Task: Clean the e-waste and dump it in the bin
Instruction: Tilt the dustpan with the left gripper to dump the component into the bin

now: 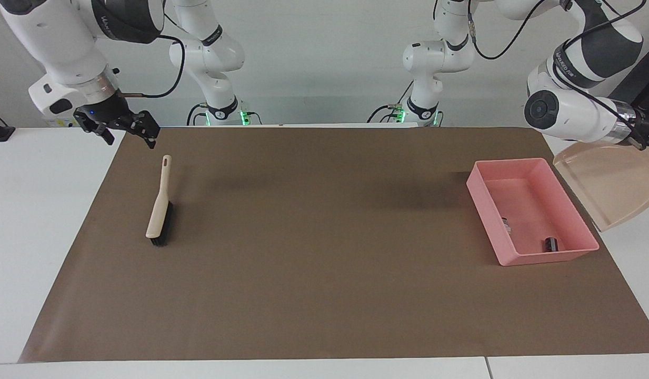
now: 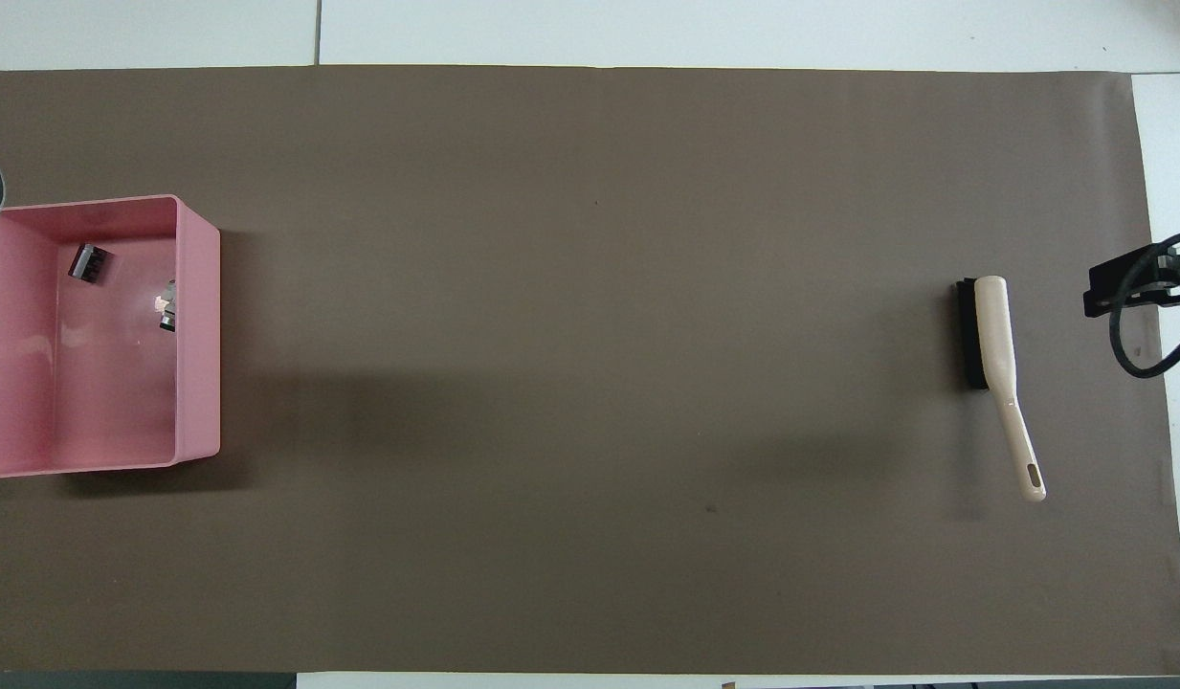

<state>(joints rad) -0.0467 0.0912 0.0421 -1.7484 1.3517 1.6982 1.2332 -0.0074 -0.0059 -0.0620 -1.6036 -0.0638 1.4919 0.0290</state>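
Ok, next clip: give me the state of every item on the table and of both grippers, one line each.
pink bin: on the mat at the left arm's end, holding both scraps.
dark scrap: lying in the bin.
white-grey scrap: in the bin, against its wall.
brush: lying flat on the mat, not held.
dustpan: held up beside the bin, empty.
left gripper: shut on the dustpan.
right gripper: raised, jaws open, empty.

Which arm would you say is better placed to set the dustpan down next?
Left: its pincer holds the dustpan beside the bin. The right pincer hangs open over the brush.
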